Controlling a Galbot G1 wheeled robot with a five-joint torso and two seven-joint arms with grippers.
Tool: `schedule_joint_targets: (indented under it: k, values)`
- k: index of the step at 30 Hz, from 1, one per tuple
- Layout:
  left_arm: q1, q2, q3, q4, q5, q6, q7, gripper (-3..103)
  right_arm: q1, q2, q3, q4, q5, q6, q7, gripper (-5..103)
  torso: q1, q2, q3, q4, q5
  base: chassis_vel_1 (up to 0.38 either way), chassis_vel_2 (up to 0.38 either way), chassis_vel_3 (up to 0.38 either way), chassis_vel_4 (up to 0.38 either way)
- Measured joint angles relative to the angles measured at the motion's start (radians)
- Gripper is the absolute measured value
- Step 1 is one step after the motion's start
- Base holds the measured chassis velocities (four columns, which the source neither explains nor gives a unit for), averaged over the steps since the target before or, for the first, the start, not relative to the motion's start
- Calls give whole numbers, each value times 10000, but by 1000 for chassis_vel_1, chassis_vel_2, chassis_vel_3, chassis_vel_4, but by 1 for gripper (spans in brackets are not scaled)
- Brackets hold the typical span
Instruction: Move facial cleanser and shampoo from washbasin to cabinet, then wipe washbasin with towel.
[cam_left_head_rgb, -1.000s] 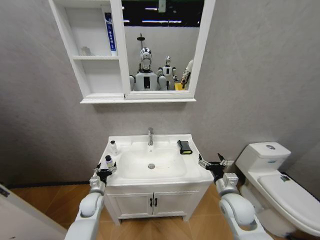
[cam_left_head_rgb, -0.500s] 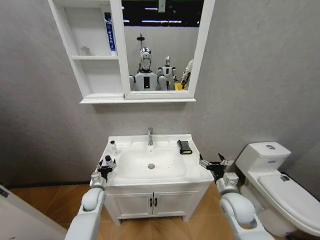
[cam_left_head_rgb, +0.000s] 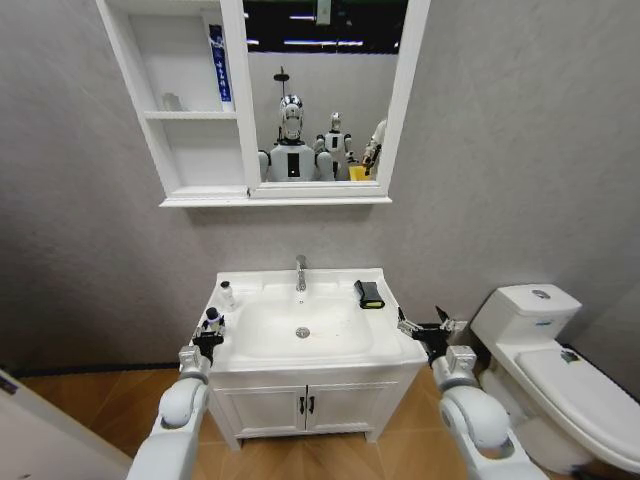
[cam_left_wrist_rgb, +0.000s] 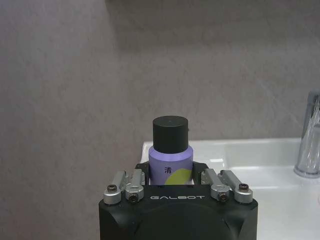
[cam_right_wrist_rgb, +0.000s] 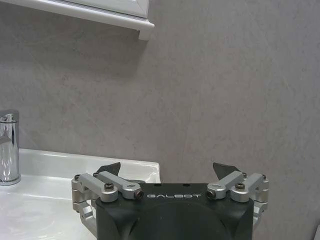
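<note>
A purple bottle (cam_left_wrist_rgb: 170, 156) with a black cap stands at the washbasin's (cam_left_head_rgb: 335, 277) left front corner. My left gripper (cam_left_wrist_rgb: 171, 169) is shut on it, a black finger pressing each side, and in the head view the left gripper (cam_left_head_rgb: 212, 329) sits at that corner. A small white bottle (cam_left_head_rgb: 228, 294) stands farther back on the left rim. I cannot tell which bottle is the facial cleanser and which the shampoo. The black towel (cam_left_head_rgb: 369, 294) lies on the right rim. My right gripper (cam_left_head_rgb: 422, 328) hangs open off the basin's right edge, holding nothing. The cabinet (cam_left_head_rgb: 190, 190) is on the wall above.
A chrome tap (cam_left_head_rgb: 300, 272) rises at the back of the bowl. The cabinet shelves hold a blue tube (cam_left_head_rgb: 220, 65) and a small clear item (cam_left_head_rgb: 172, 101). A white toilet (cam_left_head_rgb: 545, 350) stands right of the white floor vanity (cam_left_head_rgb: 305, 405).
The left gripper's fingers have drawn in around the purple bottle and the gripper has moved up. The right arm has stayed put.
</note>
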Motion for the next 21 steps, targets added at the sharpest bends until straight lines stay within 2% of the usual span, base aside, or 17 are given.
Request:
schedule_joint_targets:
  k: [2, 3, 4, 5, 6, 7, 8, 9, 10, 11, 13, 14, 15, 16, 18, 19, 21]
  values:
    - [-3, 745, 10, -953, -850, 780, -741, 43, 25, -13, -54, 36, -7, -44, 1, 100, -1, 0, 0, 3, -6, 0, 0, 0, 0]
    - [-3, 745, 10, -953, -850, 780, -741, 43, 25, -13, -54, 36, -7, -44, 1, 100, -1, 0, 0, 3, -6, 0, 0, 0, 0]
    - [-134, 1206, 3, -1420, -1469, 1371, -1250, 43, 35, -31, -74, 37, -9, -57, 2, 100, -1, 0, 0, 2, -2, 0, 0, 0, 0]
    - [-134, 1206, 3, -1420, -1469, 1371, -1250, 43, 35, -31, -74, 37, -9, -57, 2, 100, -1, 0, 0, 2, -2, 0, 0, 0, 0]
    - [-240, 1515, -14, -1698, -1906, 1810, -1545, 43, 54, -51, -85, 38, -9, -64, 2, 100, -1, 1, 0, -2, 0, 0, 0, 0, 0]
    - [-494, 2159, -101, -2243, -2840, 2641, -2157, 43, 105, -100, -143, 25, 0, -81, 5, 100, -1, 0, 0, -3, -4, 0, 0, 0, 0]
    - [-494, 2159, -101, -2243, -2840, 2641, -2157, 43, 105, -100, -143, 25, 0, -81, 5, 100, -1, 0, 0, -3, -4, 0, 0, 0, 0]
    - [-751, 2655, -183, -2563, -3547, 3156, -2539, 43, 131, -134, -169, 6, 6, -89, 5, 100, -1, 0, 0, 8, -6, 0, 0, 0, 0]
    - [-1052, 3159, -221, -2766, -4247, 3507, -2793, 43, 134, -151, -181, 3, 8, -91, 4, 100, 0, 0, 0, 3, 0, 0, 0, 0, 0]
    - [-1052, 3159, -221, -2766, -4247, 3507, -2793, 43, 134, -151, -181, 3, 8, -91, 4, 100, 0, 0, 0, 3, 0, 0, 0, 0, 0]
    - [-2302, 4631, -112, -2882, -5974, 4120, -3306, 43, 112, -160, -203, -7, 8, -93, -9, 100, 0, 0, 0, -2, -3, 0, 0, 0, 0]
    - [-2302, 4631, -112, -2882, -5974, 4120, -3306, 43, 112, -160, -203, -7, 8, -93, -9, 100, 0, 0, 0, -2, -3, 0, 0, 0, 0]
    - [-2955, 5135, 24, -2701, -6426, 4241, -3349, 43, 118, -152, -242, -21, -6, -93, -11, 100, -1, 0, 0, -2, -1, 0, 0, 0, 0]
    - [-2955, 5135, 24, -2701, -6426, 4241, -3349, 43, 118, -152, -242, -21, -6, -93, -11, 100, -1, 0, 0, -2, -1, 0, 0, 0, 0]
    - [-4487, 5825, 582, -2085, -7200, 4383, -3468, 43, 171, -176, -305, -28, -14, -119, -14, 100, 0, 0, 1, 2, -7, 0, 0, 0, 0]
    - [-4487, 5825, 582, -2085, -7200, 4383, -3468, 43, 171, -176, -305, -28, -14, -119, -14, 100, 0, 0, 1, 2, -7, 0, 0, 0, 0]
    - [-6035, 6203, 1403, -1387, -7817, 4424, -3538, 43, 234, -252, -294, -81, 8, -148, -13, 100, 0, 0, 1, 0, -2, 0, 0, 0, 0]
